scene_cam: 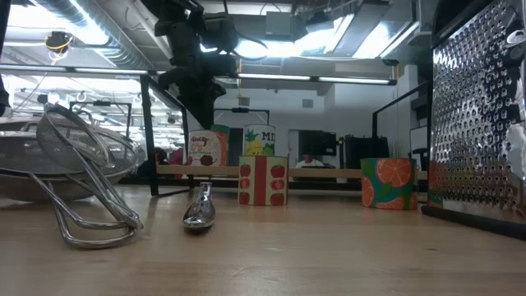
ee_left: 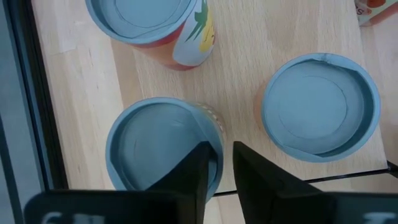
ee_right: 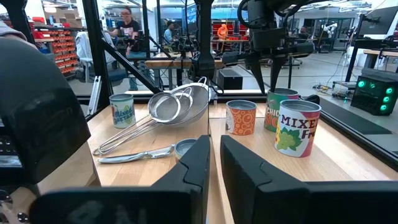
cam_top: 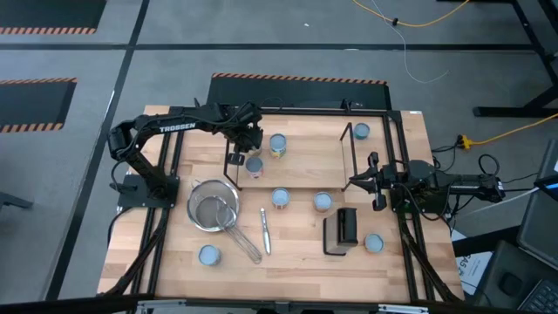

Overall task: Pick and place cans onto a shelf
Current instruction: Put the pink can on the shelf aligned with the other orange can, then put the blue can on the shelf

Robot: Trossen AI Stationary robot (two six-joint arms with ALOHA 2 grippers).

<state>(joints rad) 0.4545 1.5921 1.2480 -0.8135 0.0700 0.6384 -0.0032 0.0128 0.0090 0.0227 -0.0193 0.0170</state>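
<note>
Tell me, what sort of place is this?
Probably a robotics lab or workshop: two dark robot arms stand at a light wooden table, yellow cables trail over the grey floor, and more workbenches with people fill the room behind.

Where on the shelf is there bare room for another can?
The shelf is bare across its middle, between the can by the left gripper and the wire frame at its right end. Its left end is crowded, with three cans and that gripper.
</note>
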